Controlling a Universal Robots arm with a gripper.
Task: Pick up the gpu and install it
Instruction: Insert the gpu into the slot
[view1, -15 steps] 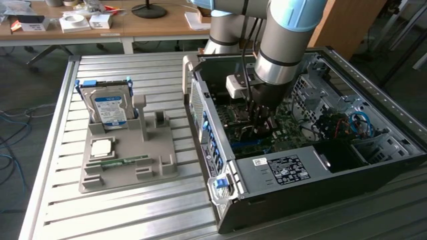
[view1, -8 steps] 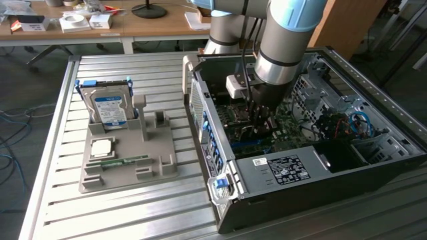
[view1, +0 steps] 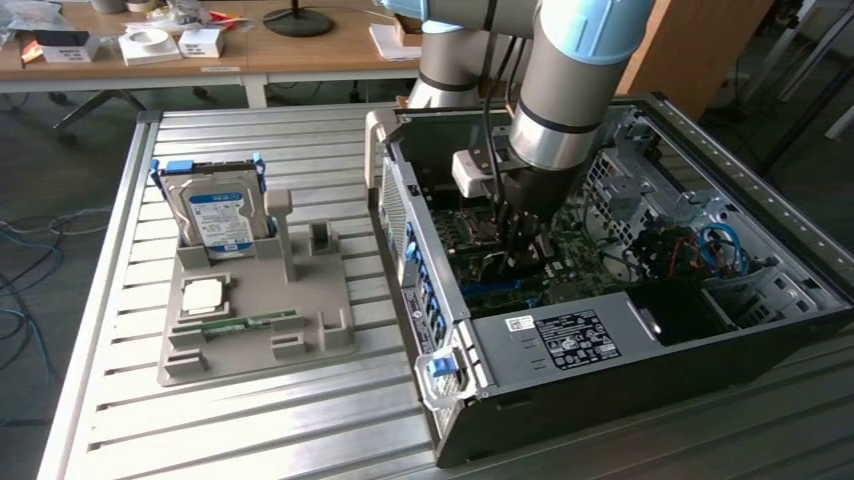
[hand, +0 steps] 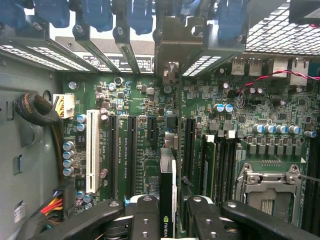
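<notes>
My gripper (view1: 514, 232) reaches down into the open computer case (view1: 574, 345), close over the green motherboard (hand: 145, 100). In the wrist view the gpu (hand: 167, 172) is seen edge-on as a thin dark card with a logo on its edge. It stands upright between my black fingers (hand: 142, 217), and the gripper (hand: 167, 212) is shut on it. The card's metal bracket (hand: 172, 47) points at the rear slot openings under the blue latches. The card runs parallel to the long black expansion slots (hand: 131, 150), between two of them. Whether it touches the board I cannot tell.
A grey holder (view1: 254, 345) on the slatted table carries a silver hard drive (view1: 220, 215), a small square chip (view1: 203, 293) and a green memory stick (view1: 247, 322). Inside the case are a white slot (hand: 91, 150), a sleeved cable bundle (hand: 37, 112), the processor socket (hand: 270, 185) and blue cables (view1: 721, 245).
</notes>
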